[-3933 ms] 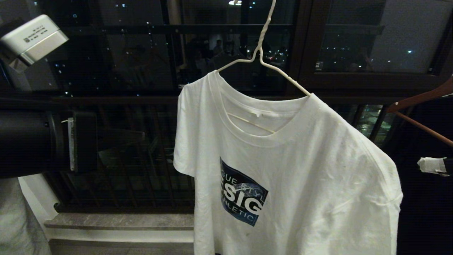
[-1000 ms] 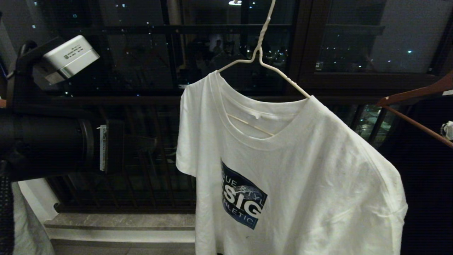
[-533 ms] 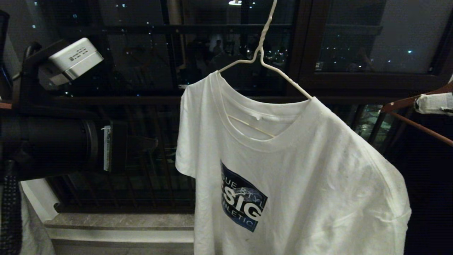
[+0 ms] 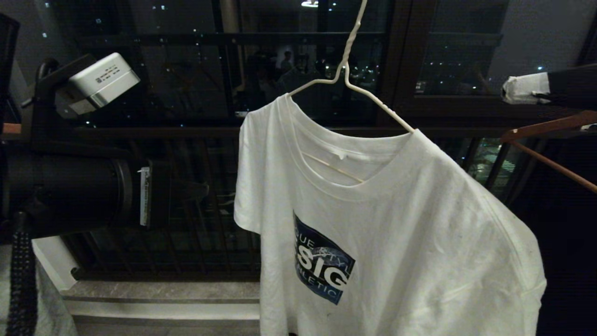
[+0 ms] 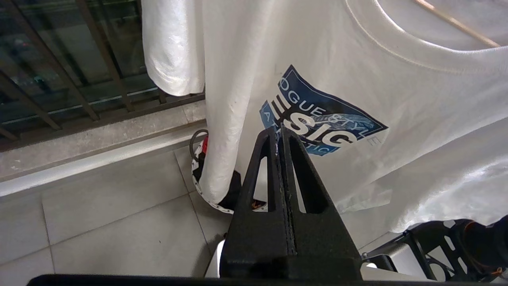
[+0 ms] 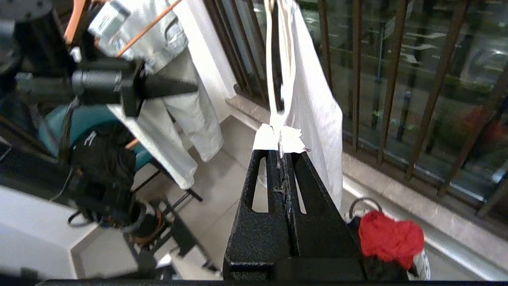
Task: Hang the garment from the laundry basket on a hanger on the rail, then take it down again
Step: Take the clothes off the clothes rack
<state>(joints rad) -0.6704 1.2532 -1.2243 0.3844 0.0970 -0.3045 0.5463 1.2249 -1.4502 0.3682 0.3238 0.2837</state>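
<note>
Right gripper (image 4: 508, 88) rose from low at side to beside hanger (image 4: 347, 70), pinched shut, empty. Left gripper (image 5: 279, 133) shut too, empty, near shirt (image 4: 396, 233). Shirt hung on hanger; take-down probably next.

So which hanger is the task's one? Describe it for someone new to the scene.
Find the white T-shirt hanging before the dark window. The hanger runs through its collar, its twisted neck rising out of view. It is thin white wire, unlike the thicker orange-brown hanger at the right edge.
</note>
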